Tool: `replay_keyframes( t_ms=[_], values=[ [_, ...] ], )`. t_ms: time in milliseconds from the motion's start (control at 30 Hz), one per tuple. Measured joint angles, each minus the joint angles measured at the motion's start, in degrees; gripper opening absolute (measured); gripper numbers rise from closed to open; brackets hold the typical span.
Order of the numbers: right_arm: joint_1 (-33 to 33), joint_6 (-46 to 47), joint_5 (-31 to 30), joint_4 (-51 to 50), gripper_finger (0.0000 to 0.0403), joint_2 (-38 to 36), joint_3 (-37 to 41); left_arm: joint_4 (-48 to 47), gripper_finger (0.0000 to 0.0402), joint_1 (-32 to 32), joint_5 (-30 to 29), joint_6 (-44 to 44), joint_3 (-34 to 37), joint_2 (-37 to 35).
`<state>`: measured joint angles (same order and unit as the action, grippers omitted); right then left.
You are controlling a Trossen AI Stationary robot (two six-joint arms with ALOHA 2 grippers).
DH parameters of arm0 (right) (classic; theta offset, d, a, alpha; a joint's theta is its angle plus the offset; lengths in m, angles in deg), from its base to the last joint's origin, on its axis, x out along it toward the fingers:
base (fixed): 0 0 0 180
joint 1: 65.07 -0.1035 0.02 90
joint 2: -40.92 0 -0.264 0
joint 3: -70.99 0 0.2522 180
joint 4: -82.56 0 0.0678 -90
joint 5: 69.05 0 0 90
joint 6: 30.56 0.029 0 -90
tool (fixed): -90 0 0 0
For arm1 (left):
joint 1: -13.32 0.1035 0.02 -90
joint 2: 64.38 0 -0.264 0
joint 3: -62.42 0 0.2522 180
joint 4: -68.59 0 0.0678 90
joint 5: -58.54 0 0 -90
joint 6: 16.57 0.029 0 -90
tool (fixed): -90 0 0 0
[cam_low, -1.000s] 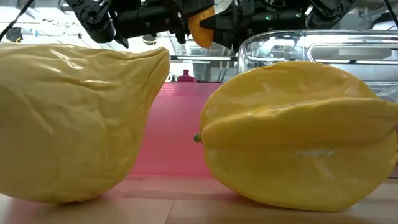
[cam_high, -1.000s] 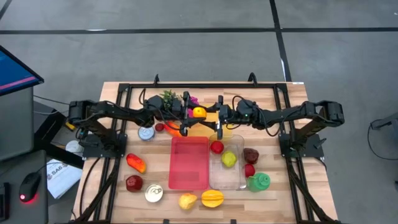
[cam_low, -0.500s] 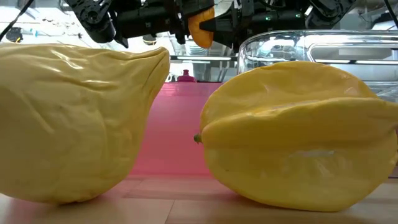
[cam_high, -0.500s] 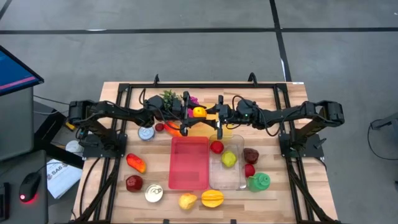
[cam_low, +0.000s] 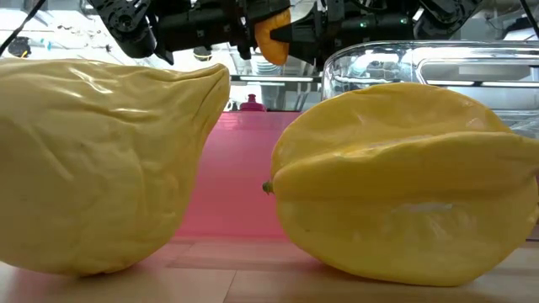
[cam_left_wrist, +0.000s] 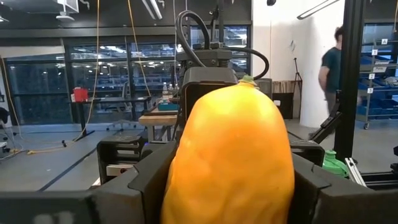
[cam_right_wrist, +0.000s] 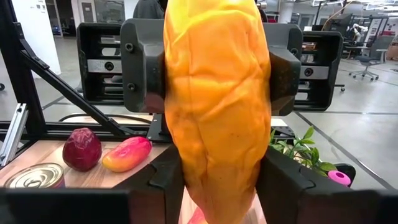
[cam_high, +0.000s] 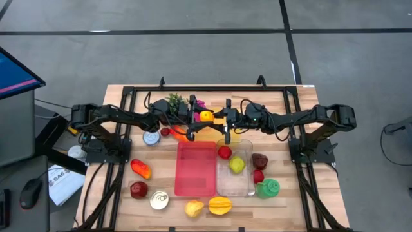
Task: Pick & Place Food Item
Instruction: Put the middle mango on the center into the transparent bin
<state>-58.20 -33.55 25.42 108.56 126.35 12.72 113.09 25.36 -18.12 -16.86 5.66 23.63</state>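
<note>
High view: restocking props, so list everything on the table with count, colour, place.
orange fruit: one, orange, gripped by both hands, far middle
tray: one, red, centre
clear container: one, transparent, right of tray, holding red apple, yellow-green fruit
yellow fruits: two, yellow, near edge
cans: two, silver, left side
red fruits: four, red, two left of tray, two right of container
green item: one, green, right of container
plant: one, green, far side
left hand: one, dark, shut on orange fruit
right hand: one, dark, same grip
</note>
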Motion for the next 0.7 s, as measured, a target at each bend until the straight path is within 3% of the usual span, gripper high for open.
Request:
replay_keyframes(
  t_ms=[433,700],
  values=[
    [0.00,0.00,0.00,-0.07,0.0151,0.00,0.00,0.00,0.0206,0.00,0.00,0.00,0.02,0.00],
    [-0.04,-0.02,0.15,0.02,0.0151,-0.07,0.00,-0.11,0.0280,0.00,-0.04,0.00,0.02,0.00]
  ],
)
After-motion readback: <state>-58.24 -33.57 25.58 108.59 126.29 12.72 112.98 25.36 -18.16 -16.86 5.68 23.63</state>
